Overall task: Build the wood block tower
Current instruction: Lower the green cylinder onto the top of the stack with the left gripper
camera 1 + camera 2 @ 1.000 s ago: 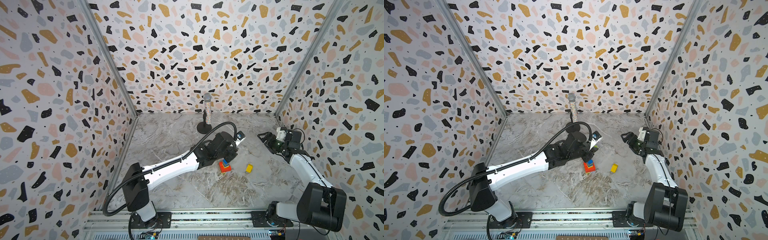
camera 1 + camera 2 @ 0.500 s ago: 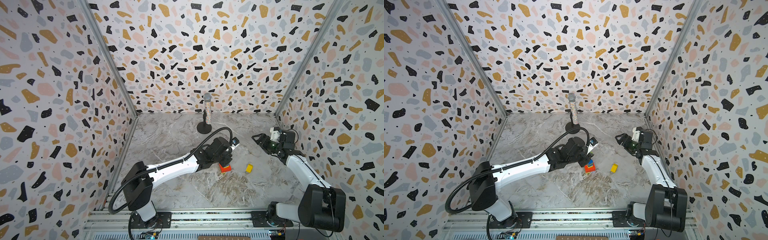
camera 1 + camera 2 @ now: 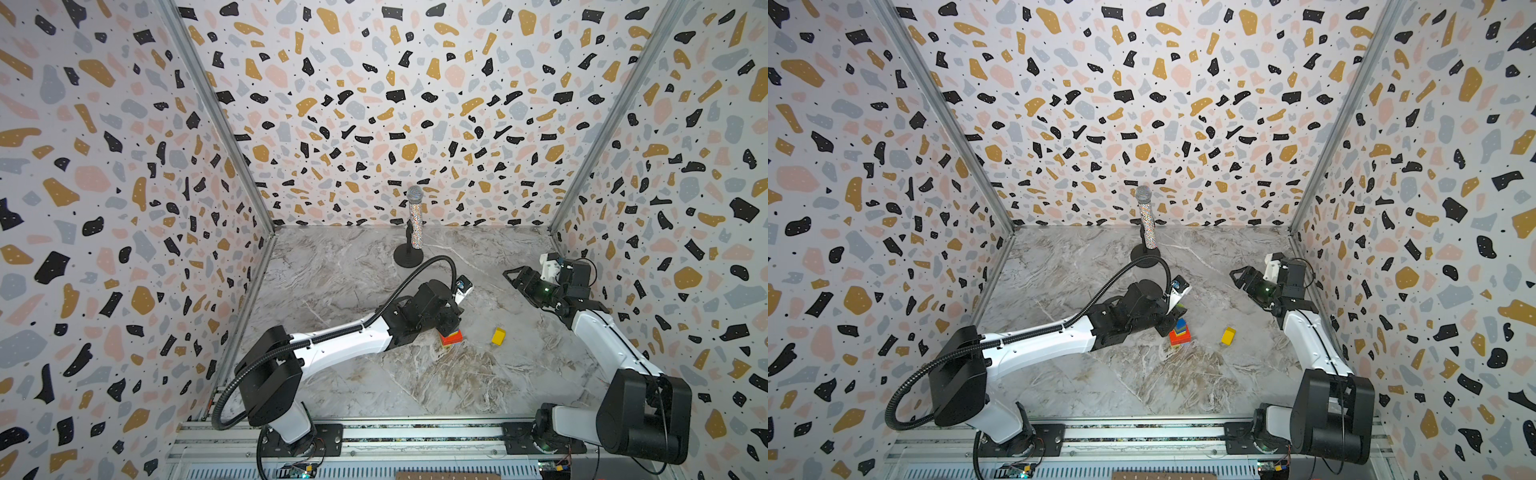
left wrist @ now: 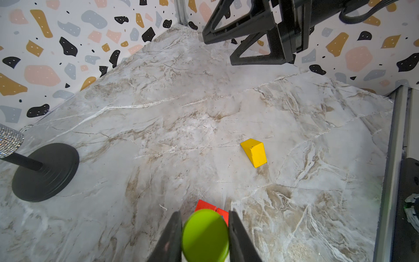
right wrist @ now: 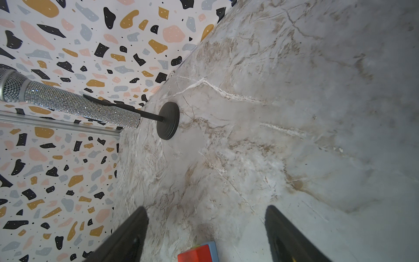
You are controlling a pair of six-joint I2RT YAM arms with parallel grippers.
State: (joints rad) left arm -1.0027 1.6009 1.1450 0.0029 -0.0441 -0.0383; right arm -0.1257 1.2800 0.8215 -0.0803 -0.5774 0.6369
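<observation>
The tower (image 3: 451,338) (image 3: 1179,337) is a short stack mid-floor, with red blocks at the base and green and blue ones above. My left gripper (image 3: 447,322) (image 4: 204,213) hangs just over it, shut on a lime-green cylinder (image 4: 205,236); red blocks (image 4: 209,206) peek out beyond the cylinder. A loose yellow block (image 3: 498,336) (image 3: 1228,336) (image 4: 254,152) lies to the tower's right. My right gripper (image 3: 512,277) (image 3: 1237,277) (image 5: 206,212) stands open and empty above the floor at the right. Red and light blue blocks (image 5: 197,253) show at the edge of its wrist view.
A glittery microphone (image 3: 415,222) (image 5: 74,105) on a round black stand (image 3: 408,259) (image 4: 43,172) stands at the back middle. Patterned walls close in the left, back and right; a metal rail (image 3: 374,432) runs along the front.
The left gripper, still holding the cylinder, has come down and slightly left toward the tower. The right gripper has swung a little leftward toward the middle, still open.
</observation>
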